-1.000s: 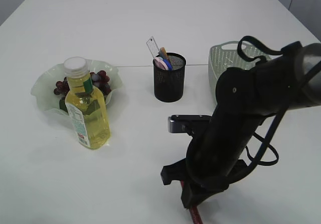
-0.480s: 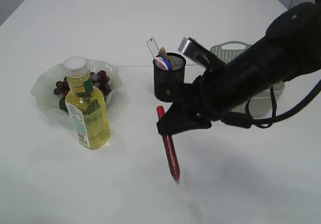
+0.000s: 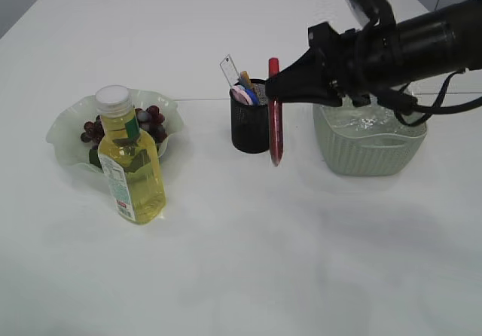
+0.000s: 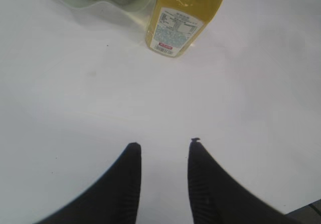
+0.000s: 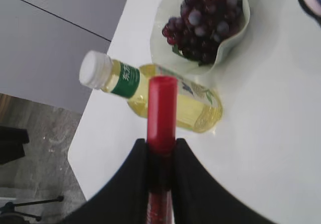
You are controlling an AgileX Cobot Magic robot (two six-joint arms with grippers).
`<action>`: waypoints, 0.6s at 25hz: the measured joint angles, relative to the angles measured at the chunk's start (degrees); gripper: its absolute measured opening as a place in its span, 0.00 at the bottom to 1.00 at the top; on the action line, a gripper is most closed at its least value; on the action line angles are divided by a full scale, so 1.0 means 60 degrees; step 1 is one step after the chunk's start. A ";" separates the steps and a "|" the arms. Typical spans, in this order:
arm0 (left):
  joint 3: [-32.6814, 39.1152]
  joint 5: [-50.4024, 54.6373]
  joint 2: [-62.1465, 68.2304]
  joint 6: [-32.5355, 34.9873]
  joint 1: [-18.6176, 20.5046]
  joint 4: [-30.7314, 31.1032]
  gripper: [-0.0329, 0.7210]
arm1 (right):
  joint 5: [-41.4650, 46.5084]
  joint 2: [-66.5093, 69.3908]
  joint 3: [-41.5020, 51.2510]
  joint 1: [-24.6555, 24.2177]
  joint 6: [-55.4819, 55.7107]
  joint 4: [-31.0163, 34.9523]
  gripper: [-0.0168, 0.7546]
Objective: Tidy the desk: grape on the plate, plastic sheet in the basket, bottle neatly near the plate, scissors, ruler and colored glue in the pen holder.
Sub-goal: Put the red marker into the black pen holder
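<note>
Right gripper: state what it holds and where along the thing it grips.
The right gripper is shut on the red glue pen, clamping it near its upper end; most of the pen hangs below the jaws, beside the pen holder.

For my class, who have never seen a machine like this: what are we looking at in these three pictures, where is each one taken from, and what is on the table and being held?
This is a robot with two arms, each ending in two black fingers. One picture looks down at the white table from in front; the other two come from cameras on the arms' wrists.

On the table stand a bottle of yellow liquid, a plate of grapes behind it, a black mesh pen holder with a ruler and other items in it, and a pale basket.

The right gripper is shut on a red glue stick, which hangs beside the pen holder. The left gripper hovers open and empty over the table, near the bottle.
</note>
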 joint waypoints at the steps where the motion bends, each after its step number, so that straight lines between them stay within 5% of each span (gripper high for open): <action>1: 0.0000 0.0015 0.0000 0.0000 0.0000 0.0000 0.36 | 0.0000 0.0000 -0.0126 -0.0071 -0.0257 0.0163 0.12; 15: 0.0000 0.0015 0.0000 0.0000 0.0000 -0.0004 0.36 | -0.0796 0.0887 -0.2237 -0.0111 -0.3101 0.1469 0.12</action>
